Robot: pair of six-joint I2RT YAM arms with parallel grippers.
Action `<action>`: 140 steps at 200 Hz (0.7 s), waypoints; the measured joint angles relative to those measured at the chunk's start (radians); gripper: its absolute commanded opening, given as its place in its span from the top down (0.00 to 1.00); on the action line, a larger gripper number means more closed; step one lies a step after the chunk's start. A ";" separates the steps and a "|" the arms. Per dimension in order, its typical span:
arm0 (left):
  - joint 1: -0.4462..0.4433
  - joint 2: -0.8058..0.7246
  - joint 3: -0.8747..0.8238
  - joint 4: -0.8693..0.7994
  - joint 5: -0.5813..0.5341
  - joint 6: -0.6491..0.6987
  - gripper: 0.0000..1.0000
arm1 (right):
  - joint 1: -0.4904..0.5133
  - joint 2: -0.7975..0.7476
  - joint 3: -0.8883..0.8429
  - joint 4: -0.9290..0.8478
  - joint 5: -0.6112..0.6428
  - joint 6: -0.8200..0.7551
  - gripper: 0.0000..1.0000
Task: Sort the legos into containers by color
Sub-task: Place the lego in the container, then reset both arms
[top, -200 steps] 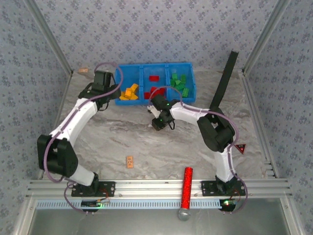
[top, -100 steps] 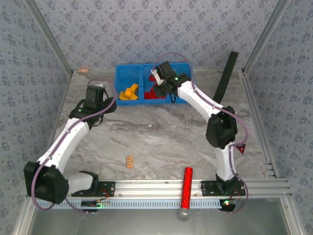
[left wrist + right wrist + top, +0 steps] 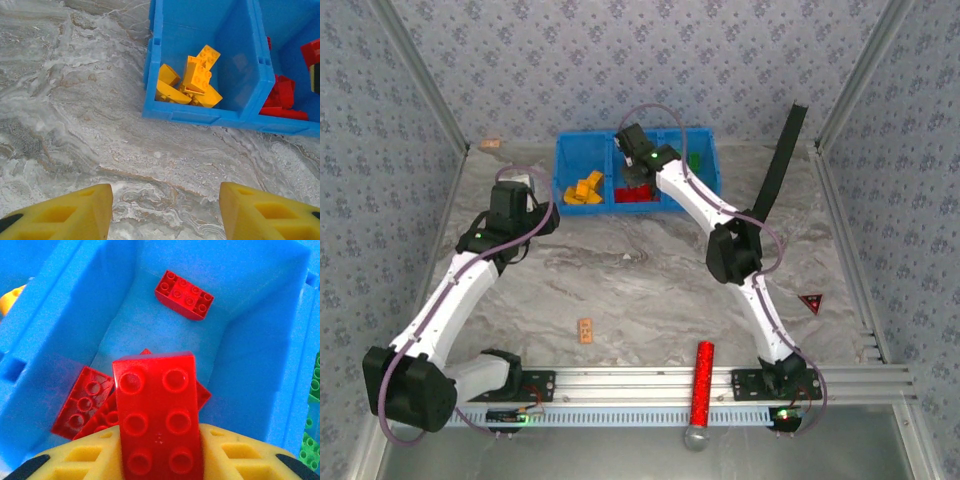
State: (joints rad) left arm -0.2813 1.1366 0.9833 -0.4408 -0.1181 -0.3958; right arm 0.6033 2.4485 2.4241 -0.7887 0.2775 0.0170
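My right pincer [image 3: 160,456] no longer hangs over the bare counter [image 3: 620,285] in front of the containers [image 3: 563,160]. It has crossed to the middle compartment [image 3: 240,365], coming in from its front side and shifting back. It is clamped there on a red brick [image 3: 159,410], above the red bricks already in that compartment. My right arm now covers much of the green compartment [image 3: 712,150]. My left pincer [image 3: 165,212] has drawn back from the yellow compartment [image 3: 235,60] and hangs over the counter short of it, jaws apart.
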 measured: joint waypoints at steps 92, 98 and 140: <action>0.000 -0.012 0.000 -0.006 -0.006 0.040 0.41 | -0.064 0.072 0.079 0.022 -0.044 0.012 0.50; 0.000 -0.012 0.000 -0.007 -0.009 0.041 0.41 | -0.063 0.072 0.079 0.021 -0.047 0.012 0.50; 0.000 -0.016 -0.001 -0.008 -0.084 0.064 0.34 | -0.055 0.035 0.016 0.031 -0.058 0.004 0.41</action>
State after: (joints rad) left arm -0.2813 1.1206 0.9825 -0.4484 -0.2024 -0.3313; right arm 0.5488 2.4836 2.4405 -0.7574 0.2195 0.0208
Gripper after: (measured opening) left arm 0.628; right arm 0.555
